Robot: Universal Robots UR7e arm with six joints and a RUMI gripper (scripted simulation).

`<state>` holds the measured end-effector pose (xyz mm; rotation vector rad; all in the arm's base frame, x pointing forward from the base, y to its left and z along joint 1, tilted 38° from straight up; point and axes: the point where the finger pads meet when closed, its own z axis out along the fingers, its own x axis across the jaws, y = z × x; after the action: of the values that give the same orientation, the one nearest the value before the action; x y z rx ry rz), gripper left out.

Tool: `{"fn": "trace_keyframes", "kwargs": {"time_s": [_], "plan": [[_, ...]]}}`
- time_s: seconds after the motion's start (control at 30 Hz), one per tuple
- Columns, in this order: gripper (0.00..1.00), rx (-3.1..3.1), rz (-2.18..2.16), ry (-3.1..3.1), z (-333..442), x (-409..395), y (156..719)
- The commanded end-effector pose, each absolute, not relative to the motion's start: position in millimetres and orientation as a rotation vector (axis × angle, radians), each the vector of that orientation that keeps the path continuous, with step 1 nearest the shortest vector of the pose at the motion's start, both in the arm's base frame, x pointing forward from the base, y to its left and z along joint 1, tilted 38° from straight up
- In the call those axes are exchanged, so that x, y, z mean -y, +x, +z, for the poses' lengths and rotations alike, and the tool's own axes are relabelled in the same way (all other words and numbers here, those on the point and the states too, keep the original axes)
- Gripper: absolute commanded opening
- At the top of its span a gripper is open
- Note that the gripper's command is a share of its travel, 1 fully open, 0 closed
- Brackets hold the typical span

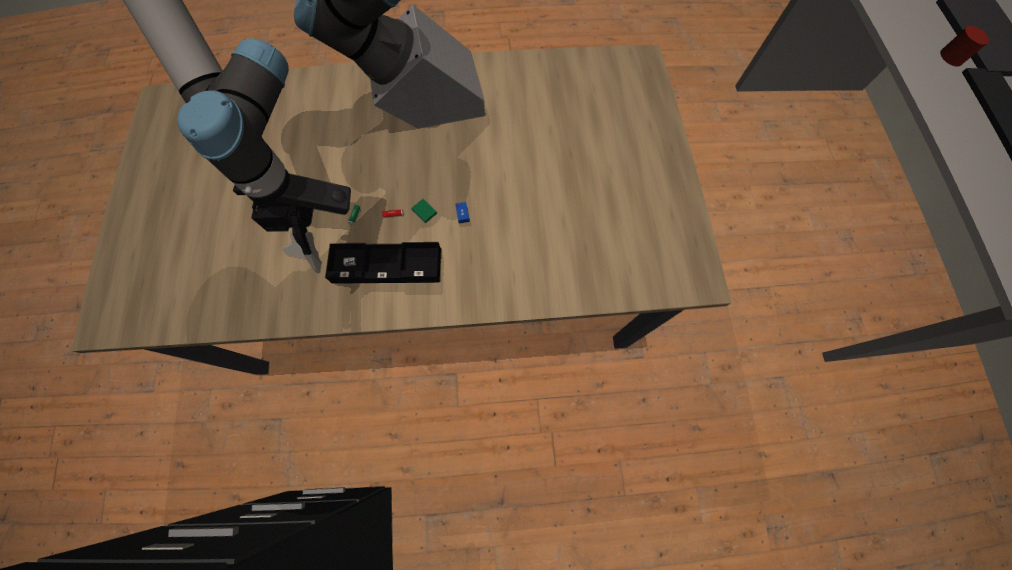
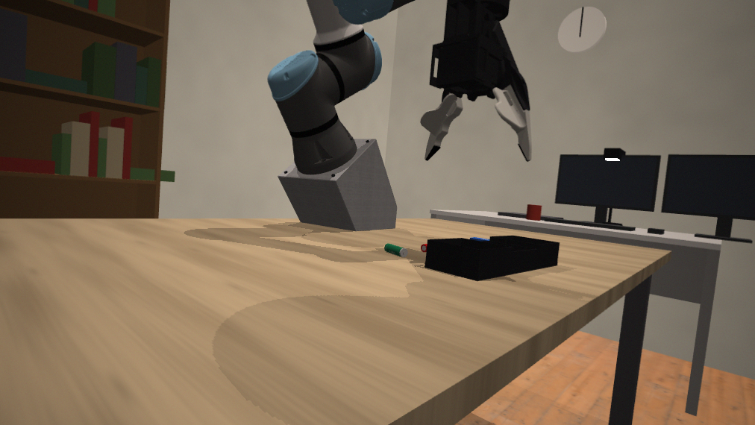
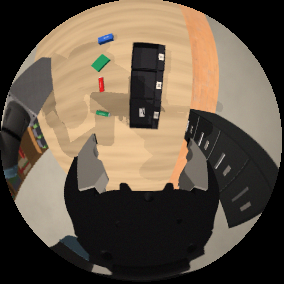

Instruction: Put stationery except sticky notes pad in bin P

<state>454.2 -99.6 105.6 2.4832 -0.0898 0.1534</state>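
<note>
While the hand [image 2: 477, 153] hangs wide and empty, a small green marker [image 1: 354, 213] lies on the table [image 1: 566, 177] — short, cylindrical.

1. Orange-brown plank floor [image 1: 637, 439] is running under everything.
2. Light wood table [image 1: 580, 177] is standing on dark legs, with soft shadows lying across it.
3. Brown bookshelf [image 2: 158, 105] is sitting by the plain grey wall [image 2: 221, 105], holding green, red and white books.
4. Grey desk [image 2: 681, 247] is carrying two dark monitors [image 2: 607, 179] and a red cup [image 2: 533, 211].
5. Round clock [image 2: 582, 28] is hanging high up.
6. Black drawer cabinet [image 1: 233, 531] is sitting on the floor.
</note>
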Motion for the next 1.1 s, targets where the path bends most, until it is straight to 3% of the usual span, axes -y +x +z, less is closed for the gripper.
{"fn": "trace_keyframes", "kwargs": {"time_s": [0.0,1.07], "plan": [[1.0,0.091,0.152,2.483,119.5,89.0,452.9],[1.0,0.091,0.152,2.483,159.8,57.8,448.5]]}}
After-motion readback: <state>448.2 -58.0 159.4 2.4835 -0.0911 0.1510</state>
